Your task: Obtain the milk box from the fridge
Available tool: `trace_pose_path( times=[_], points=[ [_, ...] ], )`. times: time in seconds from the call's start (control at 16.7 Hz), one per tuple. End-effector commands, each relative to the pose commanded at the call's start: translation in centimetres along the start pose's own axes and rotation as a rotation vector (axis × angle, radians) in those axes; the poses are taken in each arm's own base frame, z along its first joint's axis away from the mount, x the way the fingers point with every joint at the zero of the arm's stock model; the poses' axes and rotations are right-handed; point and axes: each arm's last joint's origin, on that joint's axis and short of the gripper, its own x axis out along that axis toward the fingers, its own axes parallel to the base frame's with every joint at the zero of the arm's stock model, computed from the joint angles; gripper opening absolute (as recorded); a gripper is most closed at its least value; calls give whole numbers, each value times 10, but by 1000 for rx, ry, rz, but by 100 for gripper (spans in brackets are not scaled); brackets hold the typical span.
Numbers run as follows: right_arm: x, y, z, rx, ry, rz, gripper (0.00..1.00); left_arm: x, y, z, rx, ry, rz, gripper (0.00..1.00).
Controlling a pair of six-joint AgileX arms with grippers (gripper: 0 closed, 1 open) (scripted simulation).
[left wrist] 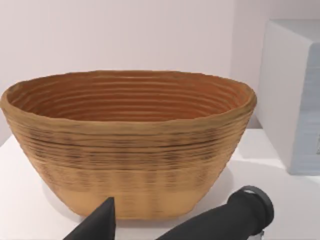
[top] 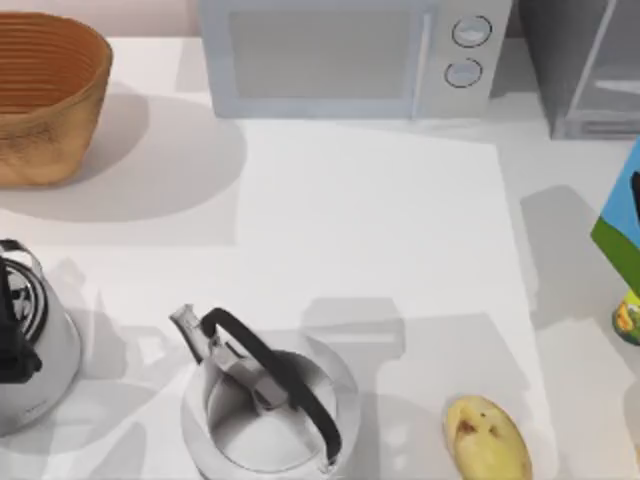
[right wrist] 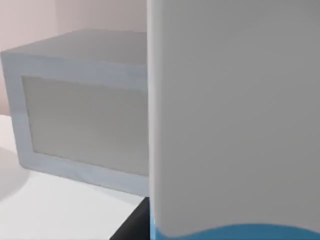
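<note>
**Operator:** How do my fingers stand?

**Spotter:** The fingers (right wrist: 134,225) of your right gripper (top: 635,198) are, as I judge it, clenched on the tall gable-top milk box (top: 618,218) with its white top, light blue sides and green base. It hangs tilted at the table's right edge, and only a grip would keep it leaning like that. Your wrist camera sits right up against its white top.

**Operator:** So where is the carton in relation to the fridge?

**Spotter:** It is outside it. The dark grey box-shaped fridge (top: 585,70) with the pale door panel stands at the far right corner, well behind the carton. You hold the carton high, probably so that it passes over what stands below.

**Operator:** What is around it?

**Spotter:** Closest to you is a small yellow-green bottle (top: 628,322) just in front of the carton, and it is the thing you could knock. Further left at the near edge lies a yellow potato (top: 487,438), then a silver kettle (top: 270,405) with a black handle. Your left gripper (left wrist: 165,225) is parked at the left side, its fingers around the black handle of a silver pot. At the back stand a white microwave (top: 330,60) with two round knobs and a woven brown basket (top: 45,95). None of these blocks you.
</note>
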Motion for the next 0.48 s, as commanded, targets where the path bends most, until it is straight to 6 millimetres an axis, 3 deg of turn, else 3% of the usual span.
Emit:
trace_pose_path(
  times=[0.48],
  points=[
    [72,6,-42,14,18,289,0,0,0,0,0,0,0,100]
  ],
)
